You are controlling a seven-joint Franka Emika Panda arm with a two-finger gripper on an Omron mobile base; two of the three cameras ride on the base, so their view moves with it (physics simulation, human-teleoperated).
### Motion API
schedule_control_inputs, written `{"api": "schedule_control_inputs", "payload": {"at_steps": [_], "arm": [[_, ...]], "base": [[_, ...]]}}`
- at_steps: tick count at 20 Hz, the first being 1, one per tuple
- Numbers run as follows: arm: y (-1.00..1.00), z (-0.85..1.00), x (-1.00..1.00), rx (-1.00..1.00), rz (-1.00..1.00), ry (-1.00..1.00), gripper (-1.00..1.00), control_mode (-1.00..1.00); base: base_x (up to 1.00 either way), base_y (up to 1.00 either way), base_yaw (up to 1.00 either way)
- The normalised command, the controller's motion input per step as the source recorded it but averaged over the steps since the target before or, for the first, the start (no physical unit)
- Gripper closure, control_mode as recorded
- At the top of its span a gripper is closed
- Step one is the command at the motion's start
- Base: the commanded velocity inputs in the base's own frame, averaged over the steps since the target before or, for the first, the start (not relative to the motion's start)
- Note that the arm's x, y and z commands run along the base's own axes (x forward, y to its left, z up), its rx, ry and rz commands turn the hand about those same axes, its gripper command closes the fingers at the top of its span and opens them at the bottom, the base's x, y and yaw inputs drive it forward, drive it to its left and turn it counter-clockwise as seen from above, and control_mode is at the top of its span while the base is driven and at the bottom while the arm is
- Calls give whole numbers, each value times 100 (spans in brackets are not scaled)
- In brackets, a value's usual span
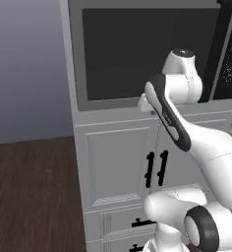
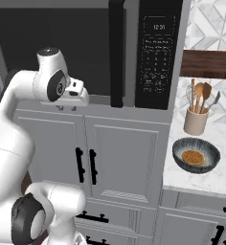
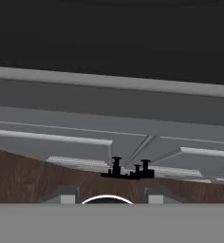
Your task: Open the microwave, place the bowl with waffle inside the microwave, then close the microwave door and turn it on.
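The gripper (image 3: 108, 197) hangs close in front of the lower edge of the microwave door (image 2: 62, 52), looking down along the cabinet front beneath it. Its finger tips show as two small grey stubs at the bottom of the hand view, with a gap between them and nothing in it — the hand holds nothing and touches nothing, though how wide it stands I cannot tell exactly; partly open is my reading.

Nearest the hand is the door's grey bottom rail, then the dark glass above. The black handle bar (image 2: 116, 52) stands upright off to the hand's right, at the door's edge beside the keypad panel (image 2: 158, 52). That bar is where to take hold: it looks rigid and thin enough for the fingers to close around, and the door should swing stiffly on its hinge at the far side, so a firm grip and a pull along an arc would likely suit. The microwave (image 1: 152, 54) is shut.

Farther right, well apart from the hand, the bowl (image 2: 196, 154) sits on the counter with the waffle (image 2: 192, 157) in it — probably light, smooth-sided, best gripped by its rim and kept level. Behind it stands the utensil cup (image 2: 196, 120).
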Motion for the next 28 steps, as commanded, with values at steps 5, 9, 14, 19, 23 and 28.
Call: {"api": "schedule_control_inputs", "payload": {"at_steps": [5, 9, 14, 19, 23, 28], "arm": [[0, -3, -41, 0, 0, -1, -100, -100], [0, -26, -68, 0, 0, 0, -100, -100], [0, -43, -53, 0, 0, 0, -100, -100], [0, -33, -35, 0, 0, 0, -100, -100], [-3, -1, -13, 1, 0, 0, -100, 100], [0, 0, 0, 0, 0, 0, -100, 100]], "base": [[0, 0, 0], [0, 0, 0], [0, 0, 0], [0, 0, 0], [-8, -9, 0], [-9, -38, 0]]}}
